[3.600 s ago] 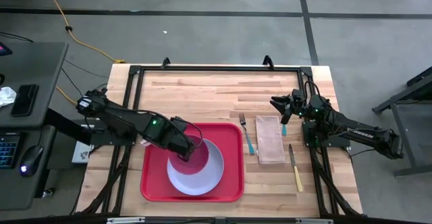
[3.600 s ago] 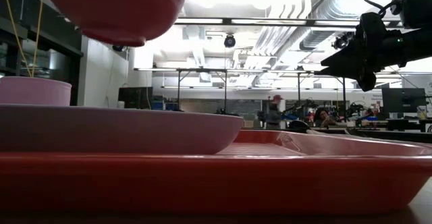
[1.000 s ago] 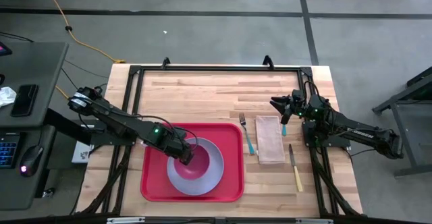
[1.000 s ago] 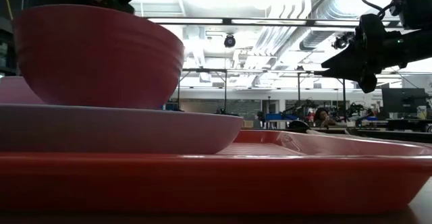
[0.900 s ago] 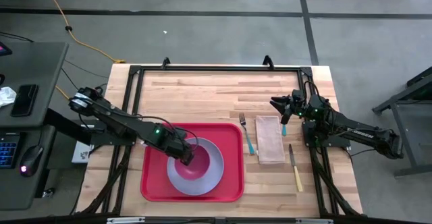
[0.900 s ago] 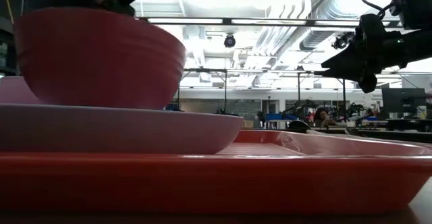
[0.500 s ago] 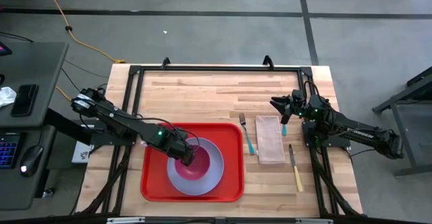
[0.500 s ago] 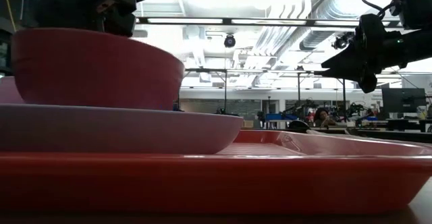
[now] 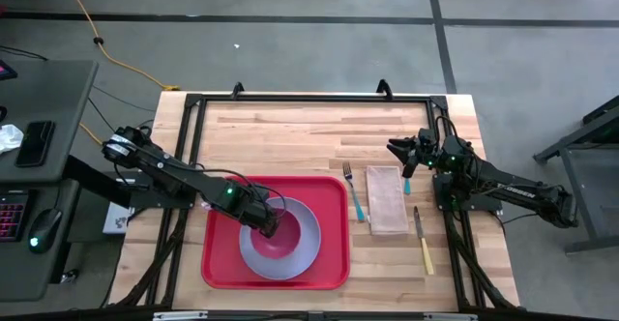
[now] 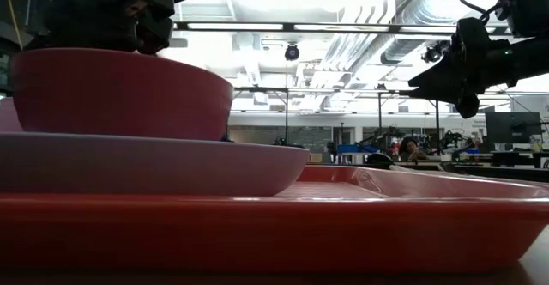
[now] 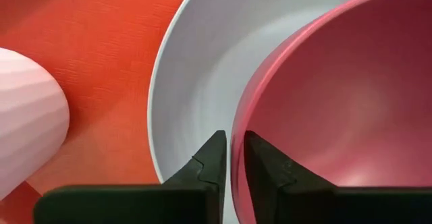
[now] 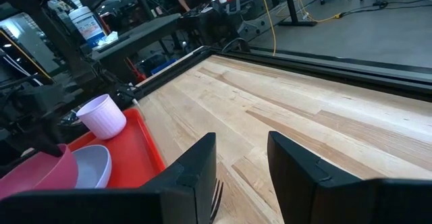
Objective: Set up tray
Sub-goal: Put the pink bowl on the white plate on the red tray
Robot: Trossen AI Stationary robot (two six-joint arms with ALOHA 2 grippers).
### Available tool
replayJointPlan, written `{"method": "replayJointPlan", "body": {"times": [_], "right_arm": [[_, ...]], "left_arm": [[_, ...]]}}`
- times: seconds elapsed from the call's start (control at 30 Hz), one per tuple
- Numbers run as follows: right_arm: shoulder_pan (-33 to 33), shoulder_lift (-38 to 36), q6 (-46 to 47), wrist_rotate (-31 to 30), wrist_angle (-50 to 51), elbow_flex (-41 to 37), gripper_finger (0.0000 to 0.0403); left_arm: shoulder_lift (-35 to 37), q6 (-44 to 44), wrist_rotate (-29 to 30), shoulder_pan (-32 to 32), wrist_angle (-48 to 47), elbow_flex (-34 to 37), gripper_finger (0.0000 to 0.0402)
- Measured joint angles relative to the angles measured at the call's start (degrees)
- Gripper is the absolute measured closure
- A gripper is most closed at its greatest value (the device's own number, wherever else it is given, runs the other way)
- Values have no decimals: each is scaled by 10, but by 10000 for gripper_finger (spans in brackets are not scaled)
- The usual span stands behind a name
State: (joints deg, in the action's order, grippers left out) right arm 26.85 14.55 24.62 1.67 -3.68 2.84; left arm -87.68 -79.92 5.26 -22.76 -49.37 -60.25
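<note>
Straddling the near rim of a pink bowl (image 9: 276,238), the left hand (image 11: 231,162) has one finger (image 11: 210,160) outside the wall and the other inside; a thin gap shows on each side of the rim, so the jaws look slackened rather than clamped. The bowl sits in a pale lavender plate (image 9: 304,244), and the plate lies on the red tray (image 9: 329,193), which rests on the front left part of the wooden table (image 9: 290,128). A pale pink ribbed cup (image 12: 102,116) stands on the tray near the plate, on the side toward the left arm. On the bare table just right of the tray lies a fork (image 9: 354,192) with a teal handle, then a tan napkin (image 9: 386,199), then a knife (image 9: 424,241) with a yellow handle. The right hand (image 9: 398,152) hangs above the table beyond the napkin's far end, its fingers (image 12: 192,173) parted and holding nothing.
</note>
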Motion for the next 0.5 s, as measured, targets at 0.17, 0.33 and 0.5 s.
{"method": "replayJointPlan", "body": {"times": [0.17,0.33,0.5], "right_arm": [[0,0,0,0,0,0,291],[0,0,0,0,0,0,291],[0,0,0,0,0,0,291]], "left_arm": [[0,-1,3,0,0,0,313],[0,-1,9,0,0,0,312],[0,-13,9,0,0,0,311]]}}
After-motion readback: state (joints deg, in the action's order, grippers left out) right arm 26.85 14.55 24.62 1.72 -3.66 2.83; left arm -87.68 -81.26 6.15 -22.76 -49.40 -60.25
